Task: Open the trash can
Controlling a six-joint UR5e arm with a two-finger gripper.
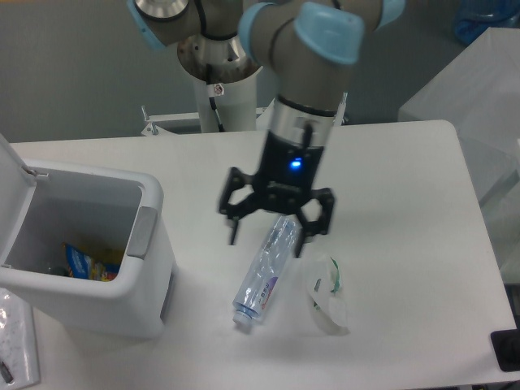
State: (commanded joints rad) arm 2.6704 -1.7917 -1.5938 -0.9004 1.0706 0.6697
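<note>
Bin [122, 301] at lower left of frame, on table [406, 203]. White, boxy, rounded corners. Lid [12, 166] swung up at far left edge, standing near upright; mouth open, facing up. Grey tab [141, 233] on the rim's right side, facing frame centre. Long axis: cannot tell for sure, left part cut off by the frame edge. Inside: a blue/yellow wrapper [85, 262] low in the bin; print on it too small to read.

Gripper [268, 239] at frame centre, hanging above the table, well right of the bin, not touching it. Fingers [233, 231] spread wide, nothing btwn them. Blue light lit on wrist body. Arm runs up to top of frame, grey w/ light-blue caps.

Bottle [264, 272] — clear plastic, lying flat just below gripper, long axis diagonal, cap end toward lower left. Label w/ blue and pink/red print; text not legible.

Crumpled clear/white wrapper w/ green marks [327, 288] just right of bottle, near it, not clearly touching.

Lower left corner: part of a clear bag [16, 341], beside bin base. Dark object [505, 349] at lower right edge, cut off.

No brand or writing readable anywhere.
</note>
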